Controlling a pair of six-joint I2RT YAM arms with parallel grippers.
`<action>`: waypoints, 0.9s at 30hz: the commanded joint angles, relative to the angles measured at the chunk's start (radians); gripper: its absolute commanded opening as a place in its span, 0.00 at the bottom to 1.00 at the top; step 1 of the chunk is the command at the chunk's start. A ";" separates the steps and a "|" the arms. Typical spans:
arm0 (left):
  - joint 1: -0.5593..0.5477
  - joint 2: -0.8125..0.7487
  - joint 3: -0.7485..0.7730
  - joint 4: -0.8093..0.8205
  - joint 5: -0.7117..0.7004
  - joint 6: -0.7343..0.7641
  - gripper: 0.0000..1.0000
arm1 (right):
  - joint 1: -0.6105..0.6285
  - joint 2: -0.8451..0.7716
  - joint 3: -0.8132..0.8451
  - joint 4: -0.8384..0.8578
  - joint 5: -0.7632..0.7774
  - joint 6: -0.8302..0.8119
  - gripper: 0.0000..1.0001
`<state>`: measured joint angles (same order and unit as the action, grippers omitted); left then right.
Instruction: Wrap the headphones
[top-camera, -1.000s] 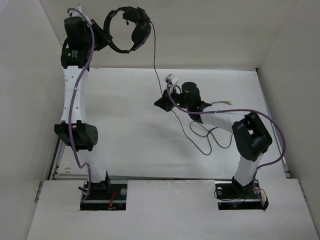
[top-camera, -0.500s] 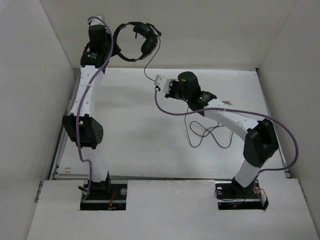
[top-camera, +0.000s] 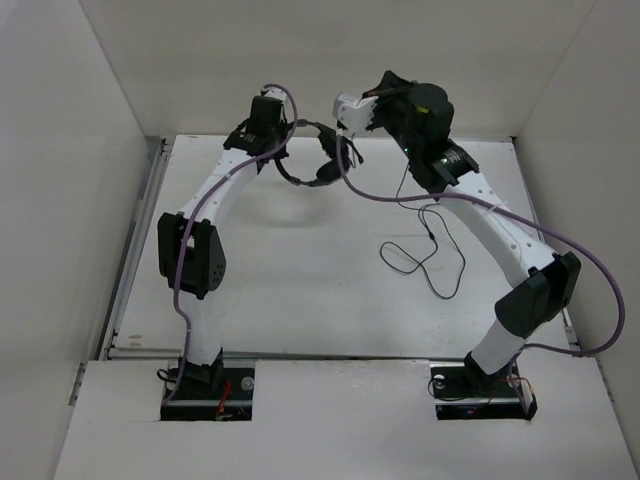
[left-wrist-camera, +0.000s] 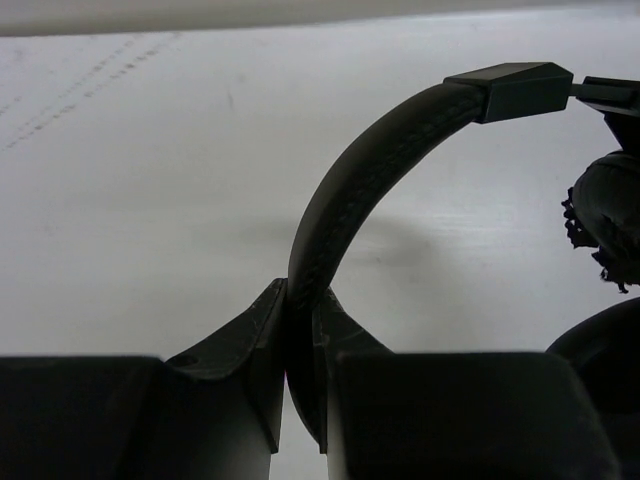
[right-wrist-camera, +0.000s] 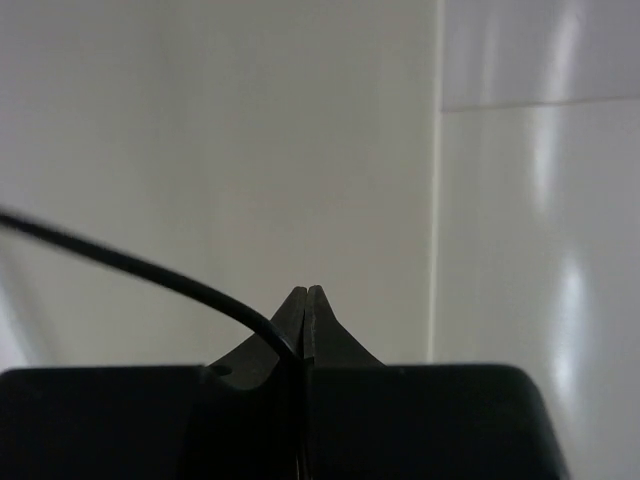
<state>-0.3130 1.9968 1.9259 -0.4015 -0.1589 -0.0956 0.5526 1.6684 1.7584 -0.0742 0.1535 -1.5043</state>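
My left gripper (top-camera: 274, 152) is shut on the headband (left-wrist-camera: 370, 170) of the black headphones (top-camera: 322, 165) and holds them well above the back of the white table (top-camera: 300, 270). One padded earcup (left-wrist-camera: 605, 215) shows at the right of the left wrist view. My right gripper (top-camera: 384, 84) is raised near the back wall, to the right of the headphones. It is shut on the thin black cable (right-wrist-camera: 150, 270), which runs out to the left of its fingertips. The rest of the cable lies in loose loops (top-camera: 430, 255) on the table under the right arm.
White walls enclose the table at the left, back (top-camera: 500, 60) and right. The right gripper is close to the back wall. Thick purple arm cables (top-camera: 590, 290) hang along both arms. A metal rail (top-camera: 135, 250) runs along the table's left edge.
My left arm has swung right and down, bringing the headphones from high at the back left to a lower place, still well above the table's back. My right arm has risen toward the back wall with the cable.
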 joint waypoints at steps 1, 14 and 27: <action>-0.056 -0.139 -0.066 0.092 0.083 0.100 0.00 | -0.075 0.046 0.062 0.108 -0.011 -0.050 0.00; -0.125 -0.343 -0.151 0.204 0.441 0.140 0.00 | -0.148 0.093 0.055 0.080 -0.143 0.317 0.00; -0.180 -0.398 -0.150 0.182 0.525 0.128 0.00 | -0.151 0.123 0.096 0.085 -0.140 0.406 0.00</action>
<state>-0.4957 1.6733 1.7588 -0.2737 0.3122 0.0509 0.4171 1.7874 1.8004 -0.0219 0.0250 -1.1698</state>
